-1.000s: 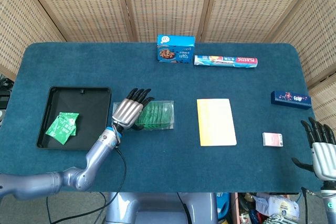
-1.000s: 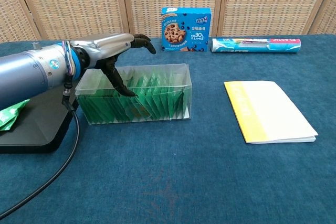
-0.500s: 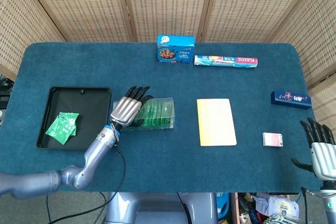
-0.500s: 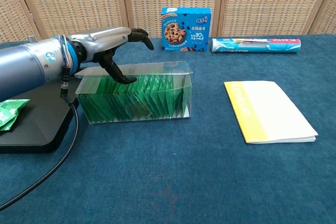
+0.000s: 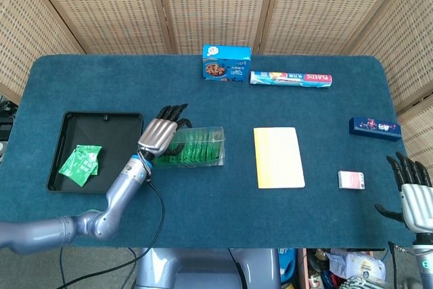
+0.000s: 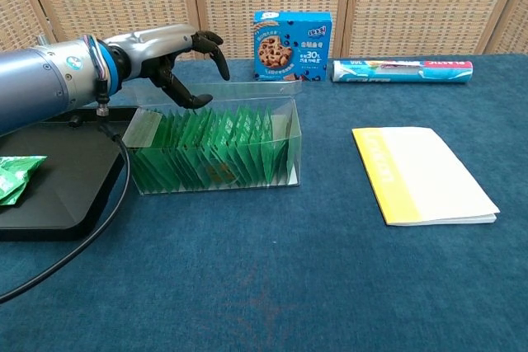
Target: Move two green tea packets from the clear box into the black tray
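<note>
Seen only from the head view: right hand (image 5: 411, 191) at the tabletop's (image 5: 203, 208) near right corner, fingers apart and empty; also a dark blue box (image 5: 374, 127) and a small pink-and-white packet (image 5: 352, 180) on the right side, and the whole black tray (image 5: 95, 123) with green tea packets (image 5: 80, 163) lying inside at its left. From above, apparently two there, overlapping. Shown better from the chest view: left hand (image 6: 169, 59) raised over the rear left corner of the clear box (image 6: 216, 147), fingers curled downward and loosely apart, lifting the clear lid, fingertips above the row of upright green packets, not touching them. Only an edge of the tray (image 6: 58, 204) and of the packets (image 6: 15, 177) in it visible here.

Compared with a second ago: left hand raised, lifting the box's clear lid, and drawn back toward the tray side; box and row of packets left in place, nothing carried away. Right hand unchanged.

Counted: one clear box, one black tray, one cookie box (image 6: 293, 45), one plastic wrap roll (image 6: 402, 70), one yellow-and-white booklet (image 6: 421, 174), two hands.
</note>
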Controlling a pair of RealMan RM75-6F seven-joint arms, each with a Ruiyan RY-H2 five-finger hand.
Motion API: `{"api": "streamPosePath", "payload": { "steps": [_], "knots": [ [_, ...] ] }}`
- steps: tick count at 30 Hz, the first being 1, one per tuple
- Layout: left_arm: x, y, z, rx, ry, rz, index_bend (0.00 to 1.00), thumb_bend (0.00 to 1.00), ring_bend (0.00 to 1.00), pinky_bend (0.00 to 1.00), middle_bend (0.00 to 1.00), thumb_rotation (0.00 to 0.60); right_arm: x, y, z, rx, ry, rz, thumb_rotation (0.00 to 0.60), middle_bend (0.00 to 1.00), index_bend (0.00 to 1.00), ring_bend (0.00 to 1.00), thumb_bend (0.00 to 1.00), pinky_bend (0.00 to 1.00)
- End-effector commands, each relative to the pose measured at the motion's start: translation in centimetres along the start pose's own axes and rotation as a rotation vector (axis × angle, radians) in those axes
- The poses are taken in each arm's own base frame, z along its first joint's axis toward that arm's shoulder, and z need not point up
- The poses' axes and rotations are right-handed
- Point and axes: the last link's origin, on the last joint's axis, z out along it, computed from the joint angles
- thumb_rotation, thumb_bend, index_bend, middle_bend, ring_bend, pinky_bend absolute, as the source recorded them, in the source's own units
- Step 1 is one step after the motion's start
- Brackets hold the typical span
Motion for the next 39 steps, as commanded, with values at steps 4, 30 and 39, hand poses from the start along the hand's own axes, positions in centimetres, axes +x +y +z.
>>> {"api": "streamPosePath", "payload": {
  "steps": [4, 30, 39],
  "knots": [
    [1.1, -0.4, 0.7, 0.026, 0.009, -0.009, 0.36, 0.43, 0.0, 0.0, 0.0, 0.6, -0.1, 0.0, 0.1, 0.0, -0.005, 0.001, 0.6, 0.0, 0.0, 0.0, 0.0, 0.0],
    [3.7, -3.6, 4.1, 0.178, -0.032, -0.157, 0.38, 0.44, 0.0, 0.0, 0.0, 0.6, -0.8, 0.3, 0.5, -0.016, -0.035, -0.004, 0.6, 0.0, 0.0, 0.0, 0.0, 0.0],
    [3.4, -5.0, 4.9, 0.219, -0.078, -0.239, 0.45, 0.46, 0.0, 0.0, 0.0, 0.6, -1.1, 0.5, 0.7, -0.027, -0.047, -0.008, 0.6, 0.0, 0.0, 0.0, 0.0, 0.0]
  ]
}}
